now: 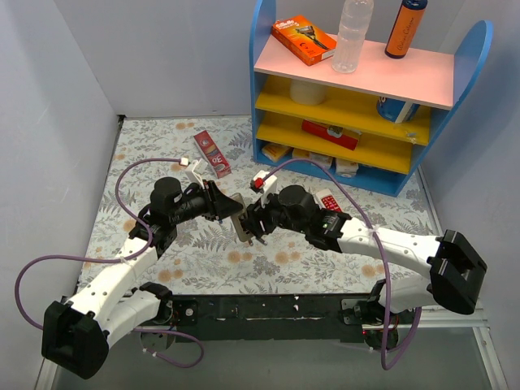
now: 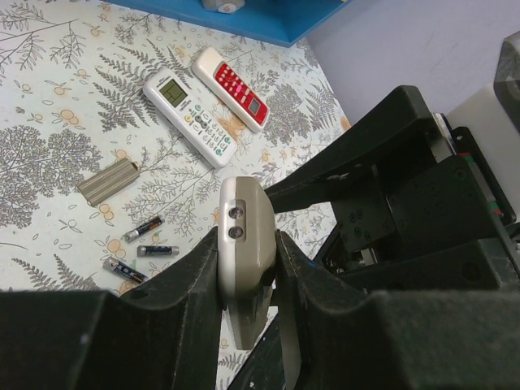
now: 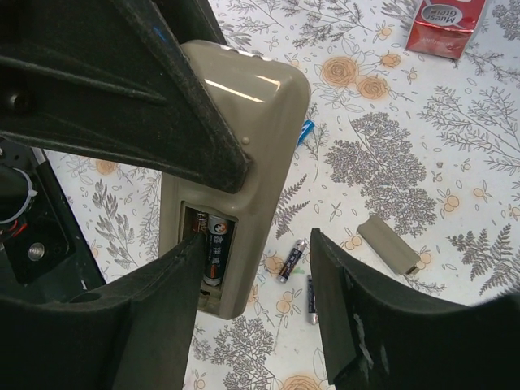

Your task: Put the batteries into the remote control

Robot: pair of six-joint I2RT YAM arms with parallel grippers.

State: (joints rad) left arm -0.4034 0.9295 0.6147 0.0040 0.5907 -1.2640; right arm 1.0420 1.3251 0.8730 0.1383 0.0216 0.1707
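My left gripper (image 2: 248,276) is shut on a beige remote control (image 2: 246,236) and holds it above the table, also in the top view (image 1: 241,219). Its back faces the right wrist view (image 3: 236,138), with the compartment open and two batteries (image 3: 215,244) inside. My right gripper (image 3: 256,244) is open at the compartment end, one finger over the opening and the other clear of the remote's side. Loose batteries (image 2: 144,228) (image 3: 292,260) lie on the table. A slim white remote with a greenish screen (image 2: 188,110) also lies on the table.
The beige battery cover (image 2: 108,180) (image 3: 390,244) lies near the loose batteries. A red-faced remote (image 2: 230,87) lies beside the white one. A small blue clip (image 3: 305,130) and a red box (image 1: 213,153) are on the cloth. The blue shelf unit (image 1: 366,97) stands at the back.
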